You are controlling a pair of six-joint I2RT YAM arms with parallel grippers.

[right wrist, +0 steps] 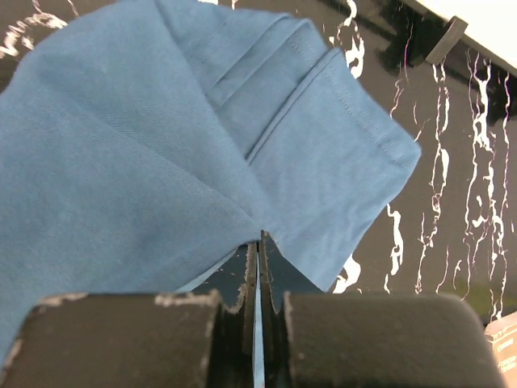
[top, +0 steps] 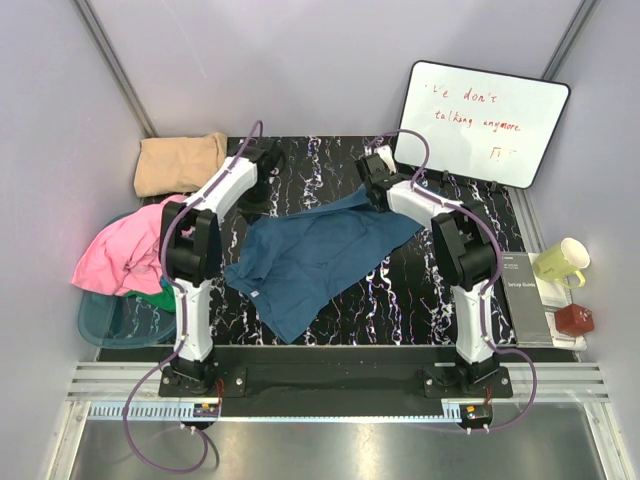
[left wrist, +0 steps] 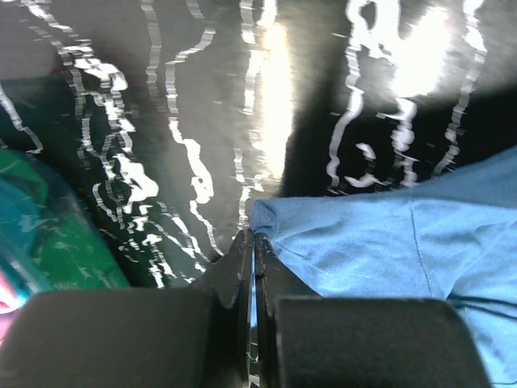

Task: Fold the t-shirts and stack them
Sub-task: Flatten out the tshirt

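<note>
Both sets of jaws are clenched on the dark teal-blue t-shirt (top: 320, 255): the left gripper (left wrist: 252, 242) nips a corner right at its tips, and the right gripper (right wrist: 258, 241) bites a gathered fold beside a sleeve hem. Between the two grips the cloth sags, limp and light, so I'd judge it best held by edges and pulled taut. Each arm reaches far forward, wrist low over the table (top: 420, 300).

right gripper (right wrist: 257, 242) pinching blue t-shirt (right wrist: 145, 137), marbled table (right wrist: 452, 202)
</note>
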